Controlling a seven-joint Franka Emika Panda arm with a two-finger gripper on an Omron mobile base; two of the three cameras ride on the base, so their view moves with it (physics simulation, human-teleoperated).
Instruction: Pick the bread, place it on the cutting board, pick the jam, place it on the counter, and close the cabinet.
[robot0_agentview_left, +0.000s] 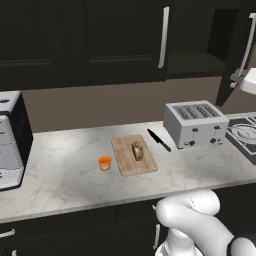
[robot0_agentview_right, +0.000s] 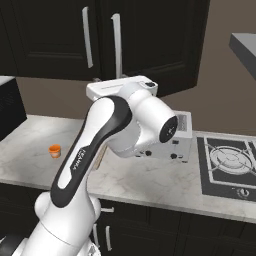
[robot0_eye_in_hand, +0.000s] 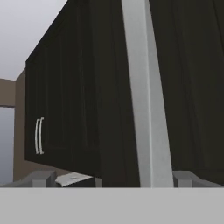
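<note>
The small brown piece of bread (robot0_agentview_left: 137, 150) with its lighter cut face lies on the rectangular light-brown wooden cutting board (robot0_agentview_left: 125, 160), near the board's middle. The board lies flat on the long white-grey marbled stone surface (robot0_agentview_left: 70, 175). Just to the left of the board, and not touching it, the small squat orange jam jar (robot0_agentview_left: 104, 162) stands upright on the stone. On the other side of the board lies a black-handled knife (robot0_agentview_left: 158, 139), and beyond the knife stands a silver four-slot toaster (robot0_agentview_left: 194, 123). Past the toaster, a black stove top (robot0_agentview_right: 227, 162) is set into the same surface.

Above the board hangs the dark, nearly black upper wall cabinet (robot0_agentview_left: 90, 40) with long vertical silver bar handles (robot0_agentview_left: 163, 37). To the right of that handle, one part of the cabinet is open and its shelf can be seen; its door (robot0_agentview_left: 235, 50) stands out at an angle.

In the hand view one silver bar handle (robot0_eye_in_hand: 144, 96) is very close, running up between the two tips of the pincer (robot0_eye_in_hand: 111, 179). The tips are spread wide on both sides of it, and they hold nothing.
</note>
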